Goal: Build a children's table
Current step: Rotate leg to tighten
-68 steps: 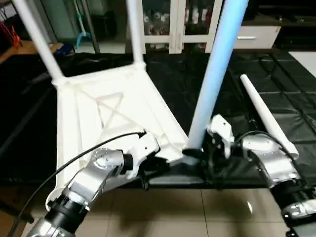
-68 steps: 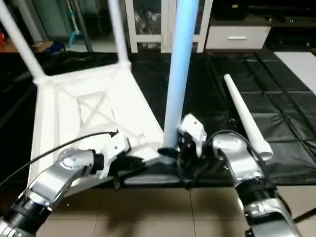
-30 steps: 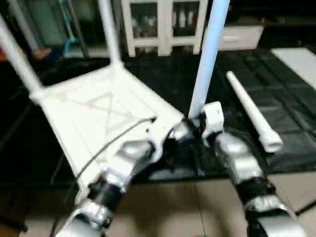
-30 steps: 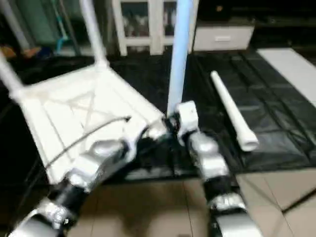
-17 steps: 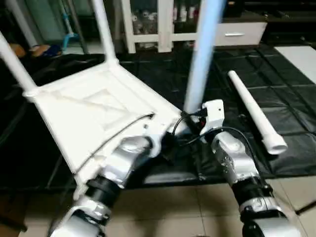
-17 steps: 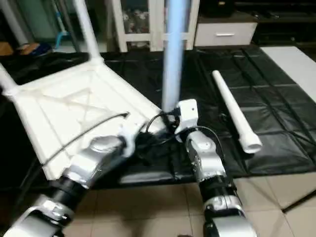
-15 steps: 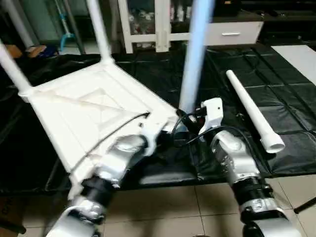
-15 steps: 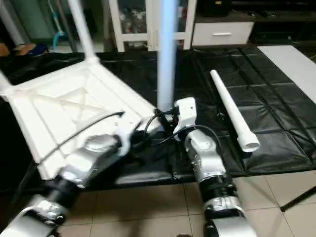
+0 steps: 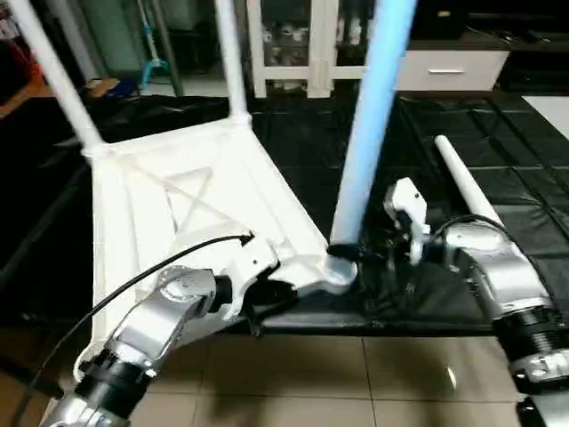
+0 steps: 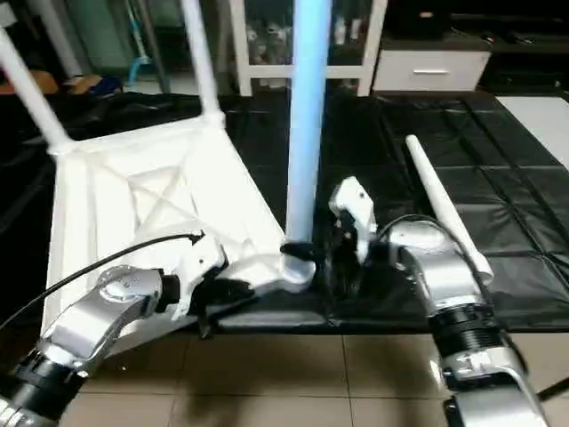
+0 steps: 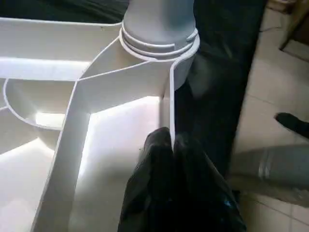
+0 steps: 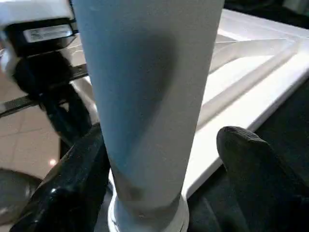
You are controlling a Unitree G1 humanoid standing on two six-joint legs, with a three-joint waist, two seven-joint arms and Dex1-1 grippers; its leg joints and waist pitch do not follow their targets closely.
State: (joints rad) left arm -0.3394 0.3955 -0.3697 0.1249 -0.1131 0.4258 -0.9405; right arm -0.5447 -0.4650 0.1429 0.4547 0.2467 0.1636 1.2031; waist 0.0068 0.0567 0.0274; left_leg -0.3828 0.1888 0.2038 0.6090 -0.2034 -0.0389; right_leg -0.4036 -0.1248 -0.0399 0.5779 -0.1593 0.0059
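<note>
Tabletop (image 9: 191, 209), white plastic and square, lies upside down with its ribbed underside facing up, on a black mat (image 9: 524, 151) spread over a raised table. Two white legs already stand in the far corner sockets: the far-left leg (image 9: 53, 76) and the far-right leg (image 9: 229, 58). A third leg (image 9: 369, 133), tinted pale blue in the light, stands upright in the near-right corner socket (image 9: 342, 267). The right gripper (image 12: 159, 169) has one black finger on each side of this leg near its base, one pressed to it and the other a little off, so whether it truly clamps is unclear. The left gripper (image 11: 171, 145) is pinched together on the tabletop's thin rim just beside that socket, steadying it. A fourth leg (image 9: 467, 191) lies loose on the mat, beyond the right arm. By the look of it, three legs are in, the third perhaps not fully seated, and the near-left socket remains to be filled. A white glass-door cabinet (image 9: 302, 44) stands behind.
</note>
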